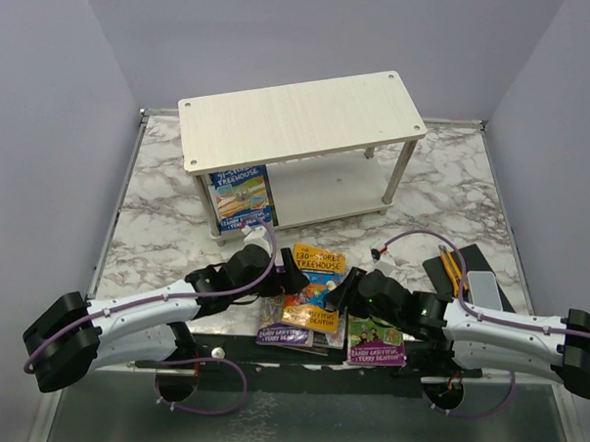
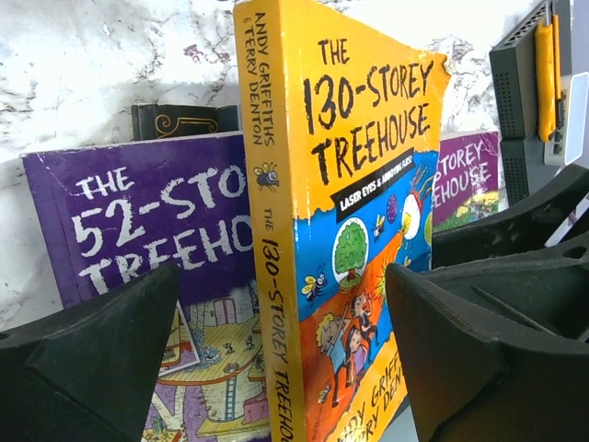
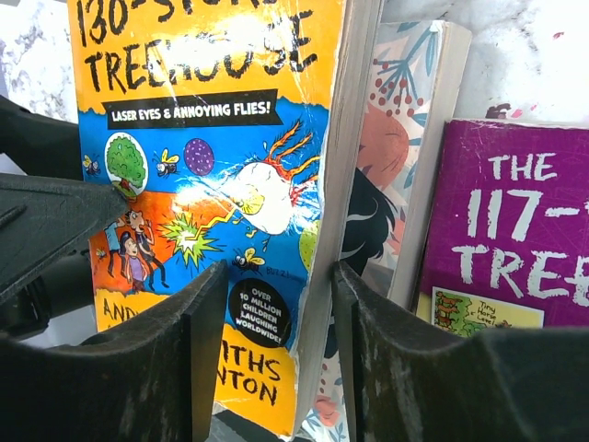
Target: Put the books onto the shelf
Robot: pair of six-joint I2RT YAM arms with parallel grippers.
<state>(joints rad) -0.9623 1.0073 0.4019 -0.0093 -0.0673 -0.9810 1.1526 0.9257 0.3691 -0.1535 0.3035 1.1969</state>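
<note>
Leaning, the orange book (image 3: 202,138) sits edge-first inside the right end effector (image 3: 276,281).

Marble table (image 1: 157,237), pale lilac walls (image 1: 46,93)

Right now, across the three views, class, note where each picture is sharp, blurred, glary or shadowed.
Top external: even light, sharp, soft shadow inside the shelf. Left wrist: the 130-Storey Treehouse book crisp, the left gripper's fingers dark and soft, marble overbright. Right wrist: that book's title blurred and glary, lower print sharp.
</note>
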